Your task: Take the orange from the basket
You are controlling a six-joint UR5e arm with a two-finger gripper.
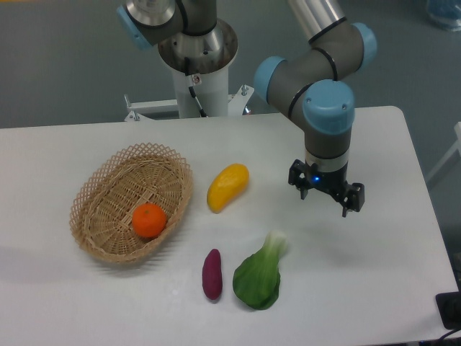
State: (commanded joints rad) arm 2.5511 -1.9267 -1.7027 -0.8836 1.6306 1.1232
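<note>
One wicker basket (101, 189) is counted, left of centre. One orange (149, 220) is seen inside it. One yellow mango-like fruit (227, 187), one purple sweet potato (212, 273) and one green bok choy (259, 274) are counted mid-frame. One gripper (325, 194) is counted, right of centre.

the arm (317, 68) is grey metal tubing with light blue plastic caps on the joints, pretty standard look. the wrist has a silver band above a small black gripper (325, 198) with a tiny blue led lit on its body. the base (194, 54) is a white column with a black cable running down its front.
</note>
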